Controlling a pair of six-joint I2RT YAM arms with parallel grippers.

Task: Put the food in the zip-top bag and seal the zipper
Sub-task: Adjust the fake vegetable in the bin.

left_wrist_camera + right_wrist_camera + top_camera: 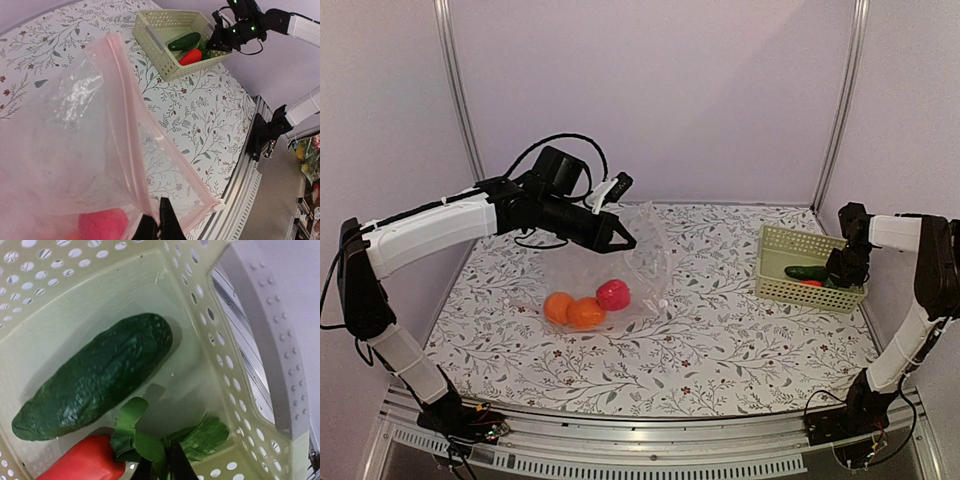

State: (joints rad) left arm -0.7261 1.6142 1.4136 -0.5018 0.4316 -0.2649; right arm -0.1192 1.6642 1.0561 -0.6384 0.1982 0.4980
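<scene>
top view: two oranges [586, 314] and one red fruit [613, 294] sit inside the clear, crinkly zip-top bag [645, 255], left gripper [628, 243] pinched tight on its rim. left wrist: one pink zipper [131, 125] runs top to bottom. right wrist: one dark cucumber [100, 375] lies diagonal in the basket [60, 270] — right gripper [160, 467] nips the red leafy veg [82, 462] by its leaves.

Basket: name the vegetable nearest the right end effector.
The red one, its green leaves at the right end effector; the dark cucumber lies farther off.
</scene>
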